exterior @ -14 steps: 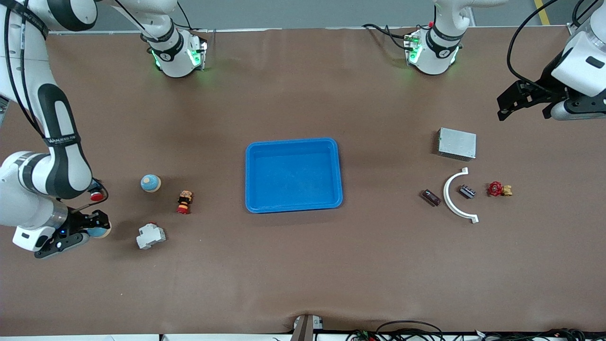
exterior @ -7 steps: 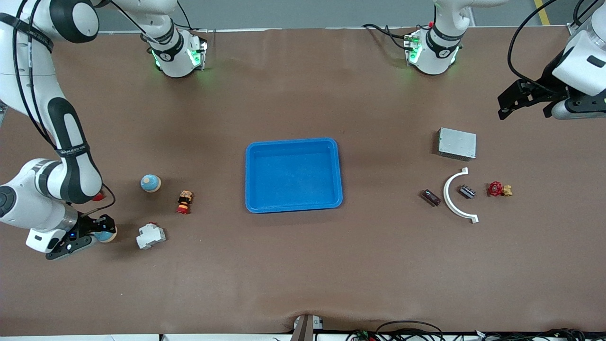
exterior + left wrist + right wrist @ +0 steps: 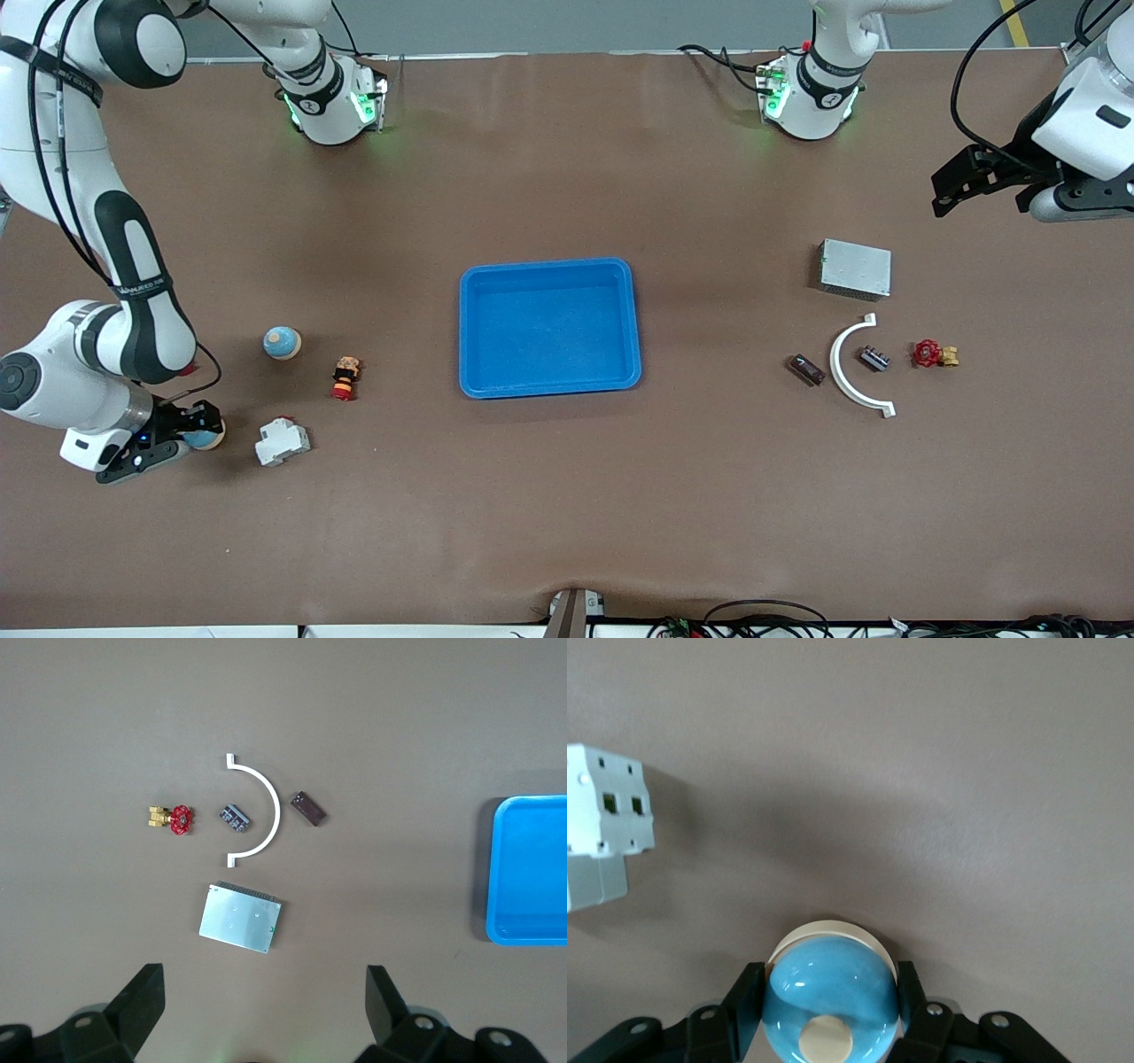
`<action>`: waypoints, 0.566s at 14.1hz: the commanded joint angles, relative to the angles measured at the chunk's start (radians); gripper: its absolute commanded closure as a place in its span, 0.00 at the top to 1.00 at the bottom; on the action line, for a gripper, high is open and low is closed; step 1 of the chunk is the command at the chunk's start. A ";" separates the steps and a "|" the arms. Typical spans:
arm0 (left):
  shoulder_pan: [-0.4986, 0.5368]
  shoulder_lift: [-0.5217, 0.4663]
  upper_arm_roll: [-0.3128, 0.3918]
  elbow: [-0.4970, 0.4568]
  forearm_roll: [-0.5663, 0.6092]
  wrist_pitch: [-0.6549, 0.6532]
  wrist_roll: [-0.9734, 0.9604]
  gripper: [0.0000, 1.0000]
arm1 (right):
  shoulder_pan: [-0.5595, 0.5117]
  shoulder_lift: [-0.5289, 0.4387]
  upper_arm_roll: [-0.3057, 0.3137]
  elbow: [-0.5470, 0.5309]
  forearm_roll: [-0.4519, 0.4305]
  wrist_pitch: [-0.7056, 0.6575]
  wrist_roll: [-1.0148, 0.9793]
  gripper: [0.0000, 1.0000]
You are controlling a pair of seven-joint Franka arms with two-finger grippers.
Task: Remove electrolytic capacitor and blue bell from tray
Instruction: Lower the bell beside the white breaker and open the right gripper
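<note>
Bell (image 3: 830,997) gripped by right hand (image 3: 182,429), near table's edge (image 3: 53,620)

Blue tray (image 3: 547,266) sat mid-desk (image 3: 567,496), nothing in it. Toward the right arm's end: a white breaker (image 3: 282,441) and a little red-and-yellow button thing (image 3: 345,377). Toward the left arm's end: a metal box (image 3: 855,268), a white curved bracket (image 3: 852,372) and a red valve (image 3: 933,354) just beside it.
</note>
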 commanded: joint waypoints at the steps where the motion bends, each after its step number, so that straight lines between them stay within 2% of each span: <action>1: 0.005 -0.006 -0.003 0.009 -0.009 -0.025 0.000 1.00 | -0.017 0.006 -0.002 0.053 -0.008 -0.101 0.018 0.00; 3: 0.005 -0.008 -0.003 0.011 -0.009 -0.025 -0.001 1.00 | -0.014 0.006 -0.008 0.079 -0.014 -0.168 0.047 0.00; 8: 0.005 -0.009 0.000 0.012 0.008 -0.020 0.017 1.00 | -0.018 0.017 -0.008 0.080 -0.016 -0.163 0.051 0.00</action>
